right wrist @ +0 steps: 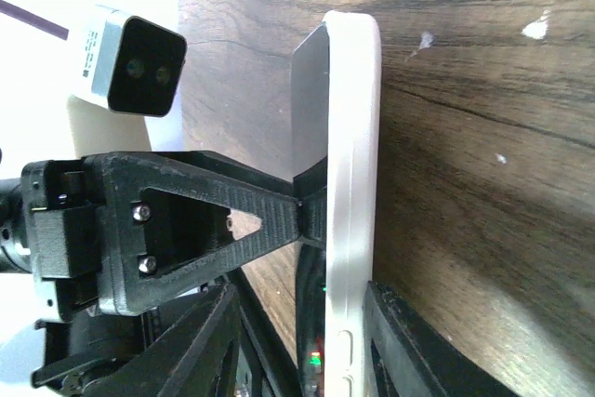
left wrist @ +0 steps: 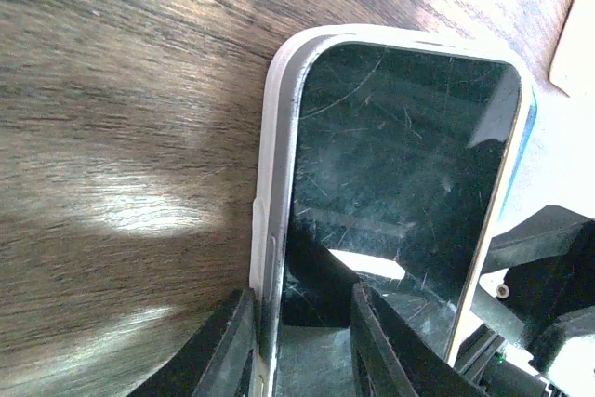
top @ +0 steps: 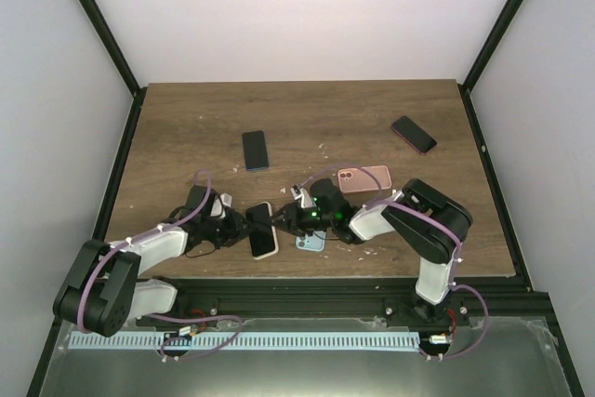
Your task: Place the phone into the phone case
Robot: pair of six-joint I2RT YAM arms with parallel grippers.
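We have the white phone case edge-on in the part-open right gripper while the left gripper is part open around the edge of the phone, lying half-seated at the worktop's near middle, so uneven pressing is risking it popping back out.

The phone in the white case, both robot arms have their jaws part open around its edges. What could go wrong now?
1. The phone might slip. Each arm's jaws are part open around only a small part of it and the white case, so it could twist or pop out.
2. The two arms are very close together, so their jaws might bump.
3. A light blue thing lies right under the right arm and could get shoved.
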